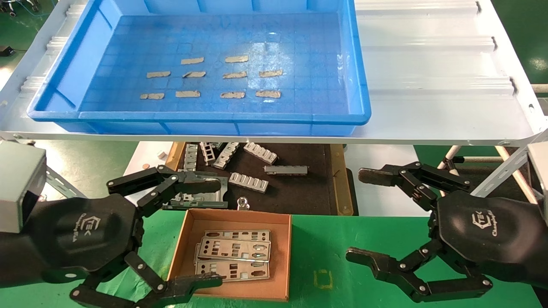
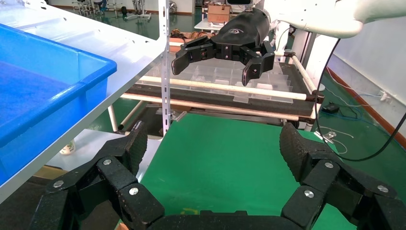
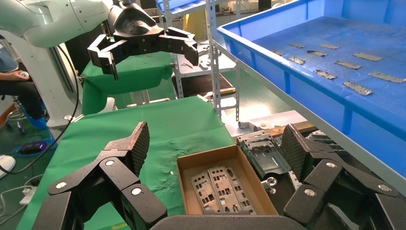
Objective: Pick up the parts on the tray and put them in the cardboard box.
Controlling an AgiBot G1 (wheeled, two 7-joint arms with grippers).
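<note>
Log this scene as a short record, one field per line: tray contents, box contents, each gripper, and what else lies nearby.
tray: on the white shelf; holds only tan tape strips, no plates visible
cardboard box: on the green table, holds the parts, overlapping flat plates
left gripper: open, empty, beside the box
right gripper: open, empty, over the green table, apart from the box
dark tray: behind the box, holds grey brackets
task state: appears done

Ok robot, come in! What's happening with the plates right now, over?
Left gripper open, by the box. Right gripper open, over green table. Plates stacked in box. Tray holds only tape strips. Nothing in the way.
</note>
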